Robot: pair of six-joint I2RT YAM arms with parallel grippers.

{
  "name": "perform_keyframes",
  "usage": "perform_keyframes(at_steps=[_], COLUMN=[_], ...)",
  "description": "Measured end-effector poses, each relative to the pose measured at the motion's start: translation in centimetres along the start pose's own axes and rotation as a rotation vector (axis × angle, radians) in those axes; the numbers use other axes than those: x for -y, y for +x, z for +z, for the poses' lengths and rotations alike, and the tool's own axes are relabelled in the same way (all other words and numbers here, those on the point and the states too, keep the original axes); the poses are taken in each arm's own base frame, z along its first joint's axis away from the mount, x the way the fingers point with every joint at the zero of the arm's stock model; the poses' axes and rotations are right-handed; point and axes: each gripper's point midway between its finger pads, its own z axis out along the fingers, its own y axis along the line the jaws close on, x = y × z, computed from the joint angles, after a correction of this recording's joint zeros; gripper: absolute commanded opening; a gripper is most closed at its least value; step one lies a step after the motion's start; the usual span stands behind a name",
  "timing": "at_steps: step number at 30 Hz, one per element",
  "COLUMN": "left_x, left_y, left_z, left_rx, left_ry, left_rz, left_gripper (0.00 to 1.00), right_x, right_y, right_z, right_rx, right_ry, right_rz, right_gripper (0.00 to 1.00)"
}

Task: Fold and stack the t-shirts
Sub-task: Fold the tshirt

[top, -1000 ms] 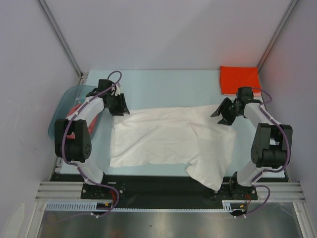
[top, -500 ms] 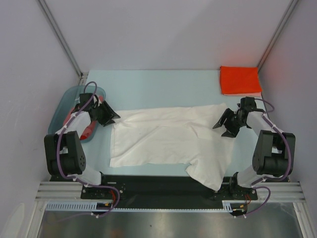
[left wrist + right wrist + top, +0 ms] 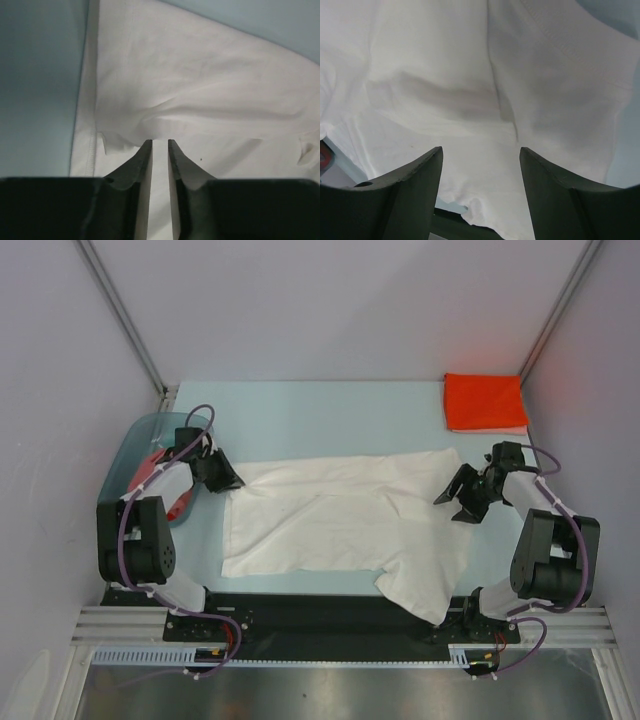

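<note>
A large white t-shirt (image 3: 330, 520) lies spread across the middle of the light-blue table, one part draping over the near edge. My left gripper (image 3: 226, 480) is at its far-left corner. In the left wrist view the jaws (image 3: 160, 142) stand nearly together on a puckered ridge of white cloth (image 3: 200, 75). My right gripper (image 3: 462, 500) hovers open over the shirt's right edge, its jaws (image 3: 480, 148) wide apart above the cloth (image 3: 445, 75) with nothing between them. A folded orange-red t-shirt (image 3: 484, 402) lies at the back right.
A blue-grey basin (image 3: 130, 455) stands at the left edge with red cloth (image 3: 180, 505) in it, close behind my left arm. Grey walls and slanted frame posts close in the back and sides. The black rail (image 3: 330, 605) runs along the near edge.
My left gripper has moved slightly nearer at the shirt's far-left corner and its jaws have narrowed. My right gripper has moved slightly nearer and to the right and opened wider.
</note>
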Motion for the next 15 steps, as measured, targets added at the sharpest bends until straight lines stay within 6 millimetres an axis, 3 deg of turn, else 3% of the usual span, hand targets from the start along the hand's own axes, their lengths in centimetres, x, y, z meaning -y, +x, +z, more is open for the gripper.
perform_keyframes(at_steps=[2, 4, 6, 9, 15], left_x=[0.2, 0.7, 1.2, 1.6, 0.9], left_y=[-0.2, -0.8, -1.6, -2.3, -1.5], left_z=[0.1, 0.1, 0.0, -0.2, -0.1], left_rx=[0.003, 0.011, 0.03, 0.049, -0.01], left_ry=[-0.001, 0.003, 0.006, -0.004, -0.085], left_rz=[0.035, 0.069, 0.096, 0.121, 0.205], left_gripper=[0.18, 0.31, 0.51, 0.55, 0.54], right_x=[0.0, 0.0, -0.1, -0.1, 0.6], right_y=[-0.1, -0.1, -0.1, -0.1, -0.2], right_z=[-0.1, -0.2, -0.2, -0.2, -0.3], right_rx=[0.005, 0.004, 0.002, 0.0, 0.0], right_ry=[-0.006, -0.009, -0.015, -0.016, 0.002], right_rz=[-0.001, -0.002, -0.004, -0.011, -0.015], right_gripper=[0.68, 0.68, 0.68, 0.69, 0.7])
